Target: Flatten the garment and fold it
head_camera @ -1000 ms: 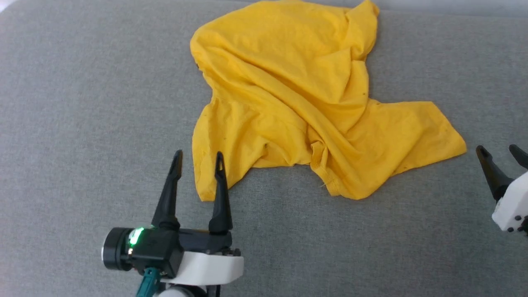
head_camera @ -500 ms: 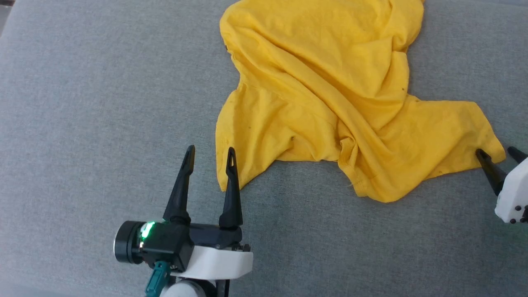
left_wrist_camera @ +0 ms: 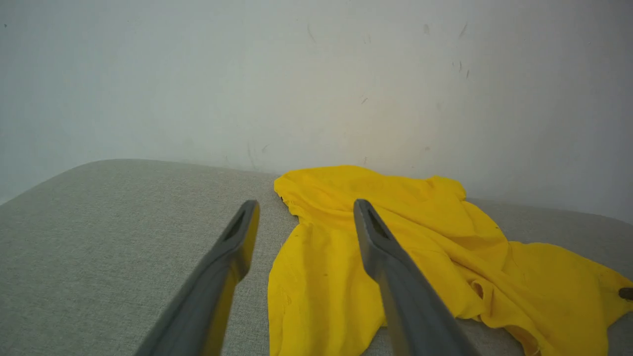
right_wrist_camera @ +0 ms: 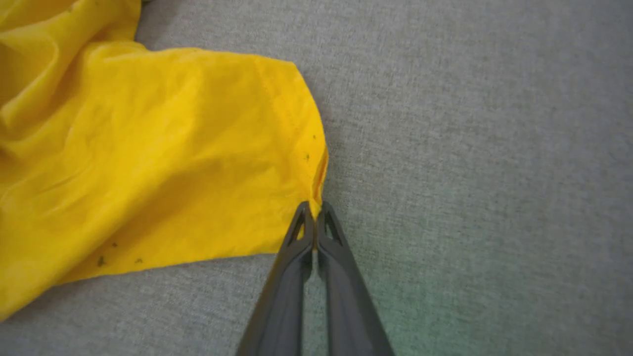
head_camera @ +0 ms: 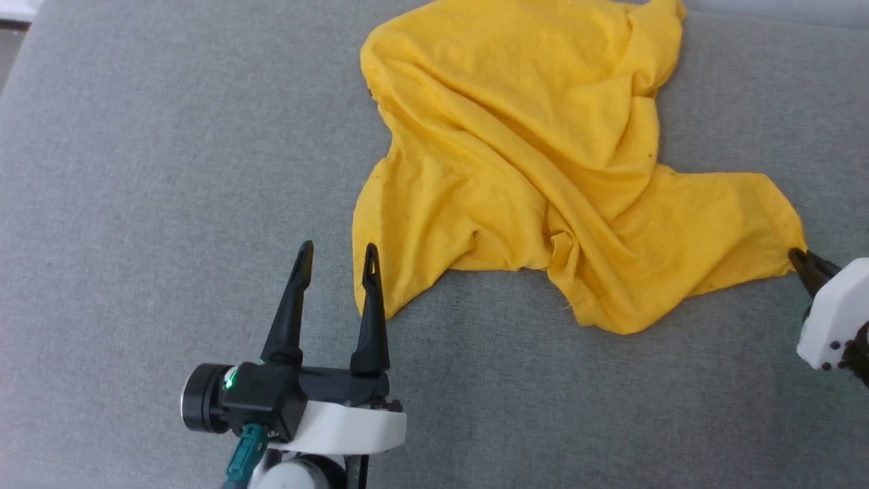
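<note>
Grey fabric surface [head_camera: 136, 170] under a crumpled yellow garment [head_camera: 516, 170]. Right gripper [right_wrist_camera: 313, 206] fingers pinch its right corner; left gripper [head_camera: 339, 246] fingers gape, empty. That shallow pinch may slip when pulled.

plain yellow garment [head_camera: 516, 156] (grey surface [head_camera: 156, 170])

T-shirt [head_camera: 516, 156] top: cut off by the head view's upper edge.
T-shirt folds: crumpled over one another, lower layers hidden.
dark specks [right_wrist_camera: 306, 157] near hem: too small to identify.
right gripper [head_camera: 796, 257] body: cut by the head view's right edge.
</note>
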Robot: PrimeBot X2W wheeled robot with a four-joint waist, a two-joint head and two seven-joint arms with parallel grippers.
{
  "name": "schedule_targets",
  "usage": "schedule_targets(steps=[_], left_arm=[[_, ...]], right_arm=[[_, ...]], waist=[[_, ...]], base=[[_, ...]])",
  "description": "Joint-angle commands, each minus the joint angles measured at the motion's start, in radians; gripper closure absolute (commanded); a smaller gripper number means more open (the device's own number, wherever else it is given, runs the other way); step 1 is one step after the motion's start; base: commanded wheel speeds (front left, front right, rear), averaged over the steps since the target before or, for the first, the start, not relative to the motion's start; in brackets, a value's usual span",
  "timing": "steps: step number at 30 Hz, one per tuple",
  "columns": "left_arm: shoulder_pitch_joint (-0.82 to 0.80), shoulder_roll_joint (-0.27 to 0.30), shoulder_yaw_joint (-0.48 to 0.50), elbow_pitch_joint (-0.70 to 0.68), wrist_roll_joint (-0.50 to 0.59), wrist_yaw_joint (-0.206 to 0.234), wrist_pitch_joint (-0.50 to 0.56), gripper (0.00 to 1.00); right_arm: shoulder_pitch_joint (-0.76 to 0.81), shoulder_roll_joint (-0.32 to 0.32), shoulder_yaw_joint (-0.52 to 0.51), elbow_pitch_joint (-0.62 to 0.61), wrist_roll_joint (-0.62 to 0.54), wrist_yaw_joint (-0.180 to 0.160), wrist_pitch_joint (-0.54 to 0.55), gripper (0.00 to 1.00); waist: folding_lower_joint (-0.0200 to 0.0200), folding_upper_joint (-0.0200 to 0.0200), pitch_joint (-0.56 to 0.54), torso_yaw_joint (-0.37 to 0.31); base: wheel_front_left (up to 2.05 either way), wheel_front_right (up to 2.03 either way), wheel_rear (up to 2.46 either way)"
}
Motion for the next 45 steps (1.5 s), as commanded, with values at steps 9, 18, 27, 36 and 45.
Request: schedule_targets(steps=[9,18,27,36,45], left_arm=[[0.050,0.004,0.042,0.032,0.001,-0.033,-0.005,0.00],[0.089,0.023,0.055,0.066,-0.039,-0.044,0.022,0.00],[-0.019,0.112,0.009,0.090,-0.007,-0.108,0.236,0.00],[-0.218,0.161,-0.042,0.209,0.026,-0.173,0.541,0.00],[-0.276,0.149,-0.061,0.293,0.026,-0.164,0.682,0.00]], right_arm=[[-0.013,0.045,-0.119,0.062,-0.038,-0.001,-0.165,1.00],[0.142,0.064,-0.448,0.090,-0.123,-0.001,-0.220,1.00],[0.142,0.127,-0.431,0.019,-0.119,-0.001,-0.212,1.00],[0.102,0.121,-0.358,-0.021,-0.093,-0.001,-0.192,1.00],[0.095,0.121,-0.337,-0.027,-0.081,-0.001,-0.194,1.00]], waist=[[0.0000,-0.0001,-0.091,-0.091],[0.0000,-0.0001,-0.100,-0.109],[0.0000,-0.0001,-0.084,-0.102],[0.0000,-0.0001,-0.033,-0.114],[0.0000,-0.0001,0.001,-0.136]], base=[[0.00,0.00,0.00],[0.00,0.00,0.00],[0.00,0.00,0.00],[0.00,0.00,0.00],[0.00,0.00,0.00]])
